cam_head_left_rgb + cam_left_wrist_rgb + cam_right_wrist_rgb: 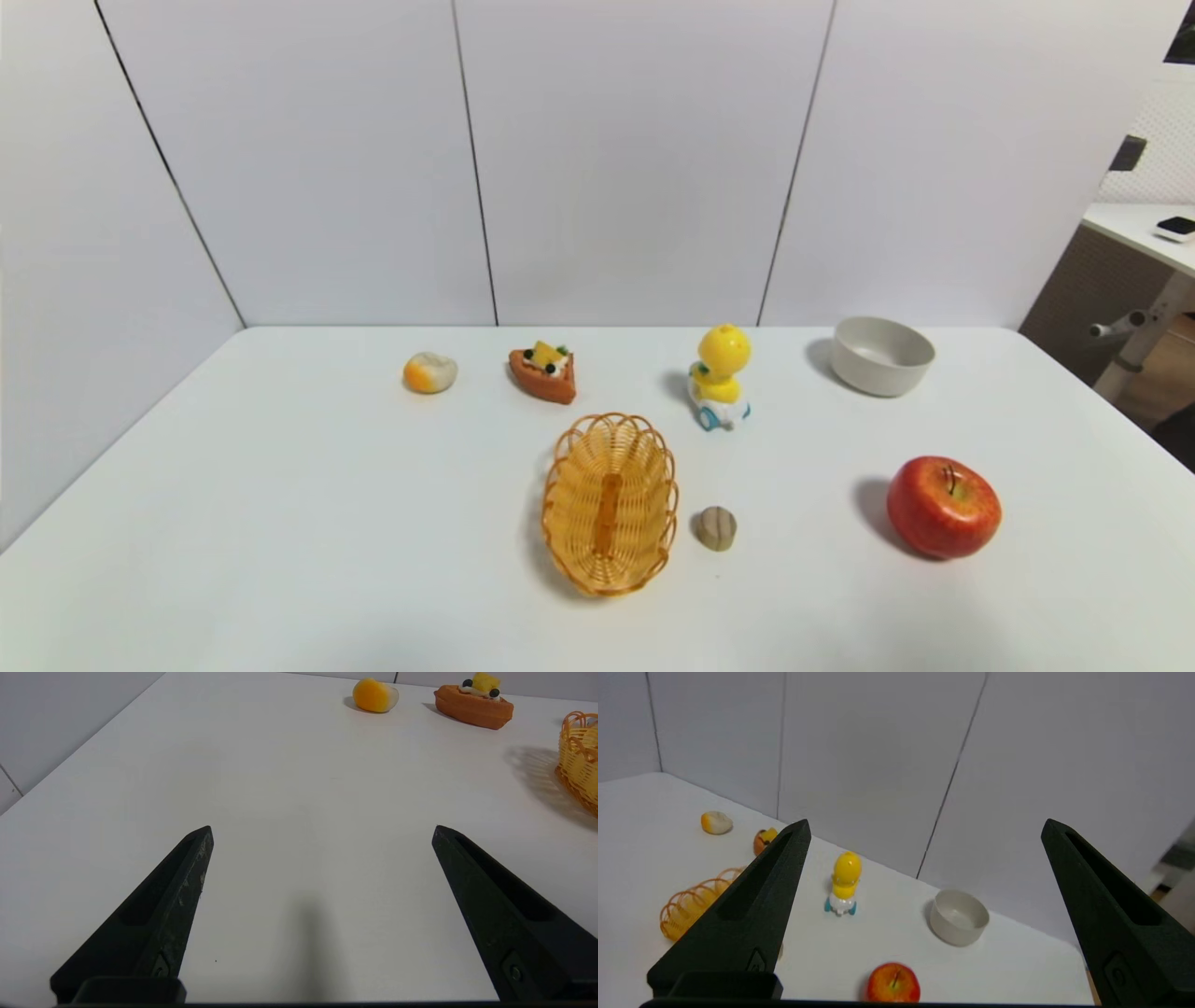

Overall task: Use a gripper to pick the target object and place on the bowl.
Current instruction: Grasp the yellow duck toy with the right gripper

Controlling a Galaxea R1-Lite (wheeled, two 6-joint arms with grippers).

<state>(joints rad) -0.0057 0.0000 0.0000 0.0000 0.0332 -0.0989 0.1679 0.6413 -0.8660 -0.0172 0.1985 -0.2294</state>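
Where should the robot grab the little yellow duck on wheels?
Probably the duck by its round head or neck, coming from above with jaws on either side. It stands upright on a wheeled base that could roll if pushed sideways. The right gripper is open and nearer.

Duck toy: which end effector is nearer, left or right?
Right. The right end effector is open, raised and faces the duck toy, well short of it. The left end effector, also open, sits low over bare table; its view doesn't show the duck.

Duck [720, 375] left of bowl [881, 355]
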